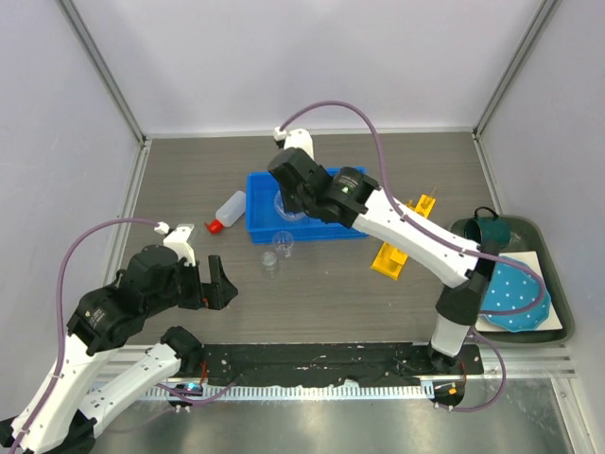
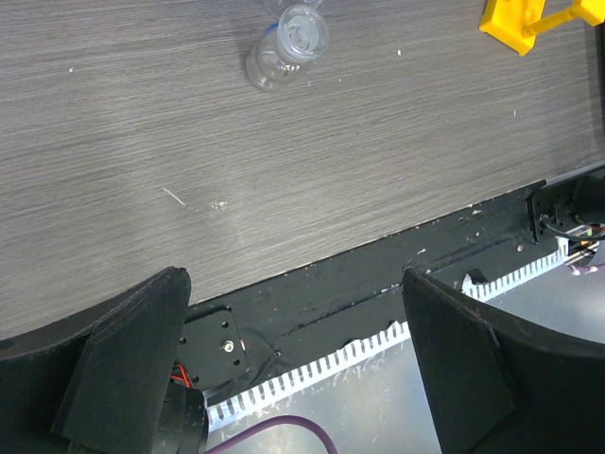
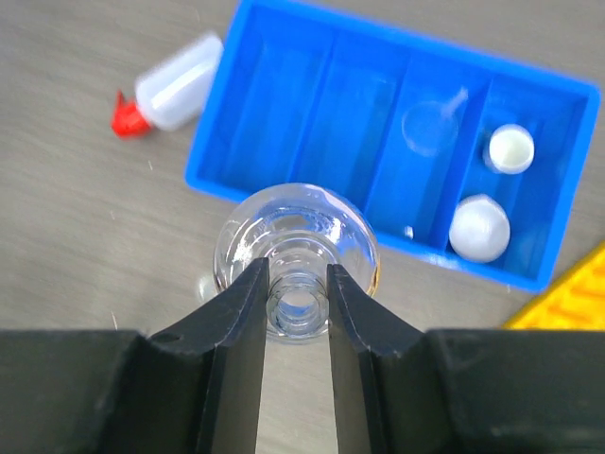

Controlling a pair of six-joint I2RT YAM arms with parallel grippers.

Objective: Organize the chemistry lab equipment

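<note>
My right gripper (image 3: 298, 274) is shut on the neck of a round clear glass flask (image 3: 298, 236), held just in front of the blue divided bin (image 3: 284, 104). In the bin lie a glass funnel (image 3: 430, 128) and two small white dishes (image 3: 510, 148). A red-capped squeeze bottle (image 1: 227, 210) lies on its side left of the bin. Two small glass beakers (image 1: 275, 252) stand on the table in front of the bin (image 1: 260, 203). The yellow tube rack (image 1: 402, 241) lies right of it. My left gripper (image 2: 302, 359) hangs open over the table's near edge, nothing between its fingers.
A dark tray (image 1: 558, 317) at the right holds a teal mug (image 1: 492, 232) and a blue dotted plate (image 1: 515, 293) on a white sheet. A black strip and a white toothed rail (image 2: 331, 364) run along the near edge. Walls enclose the table on three sides.
</note>
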